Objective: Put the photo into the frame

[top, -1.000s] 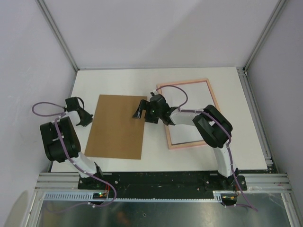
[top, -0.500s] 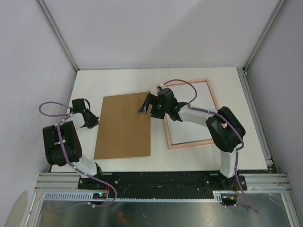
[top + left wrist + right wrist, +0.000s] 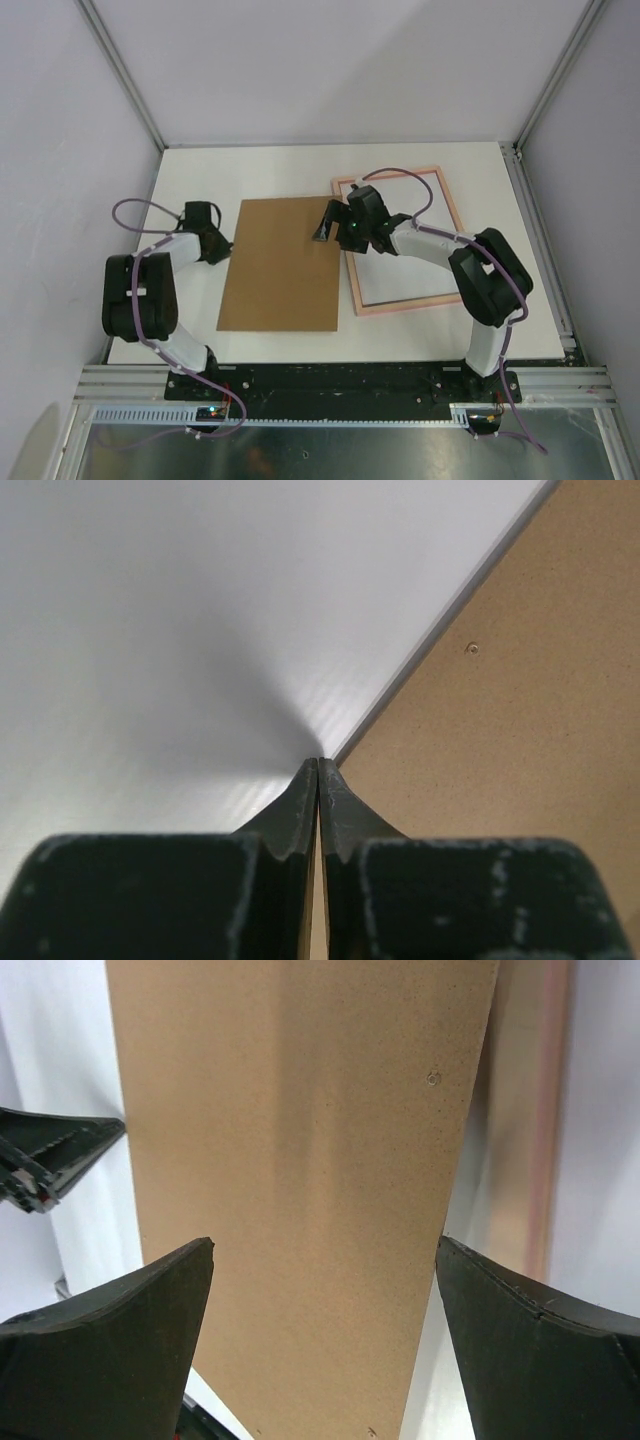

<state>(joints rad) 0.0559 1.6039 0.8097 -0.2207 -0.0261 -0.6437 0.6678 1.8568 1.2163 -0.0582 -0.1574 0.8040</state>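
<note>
The pale pink frame point(image 3: 452, 235) lies flat at the right of the white table; its inside shows white. It also shows in the right wrist view point(image 3: 525, 1110). The photo is not in view. A plain brown board point(image 3: 280, 265) lies left of the frame, its right edge reaching the frame's left rail. My left gripper point(image 3: 226, 243) is shut, its tips point(image 3: 319, 762) at the board's left edge point(image 3: 520, 710). My right gripper point(image 3: 325, 228) is open wide over the board's far right corner, the board point(image 3: 300, 1160) showing between its fingers point(image 3: 326, 1245).
The table point(image 3: 250, 170) is white, with walls and metal posts at the back and sides. The right arm reaches across the frame's left part. The left gripper's tip shows in the right wrist view point(image 3: 60, 1150).
The brown board has slid right, up to the frame. My left gripper followed at its left edge. My right gripper moved right along with it.
</note>
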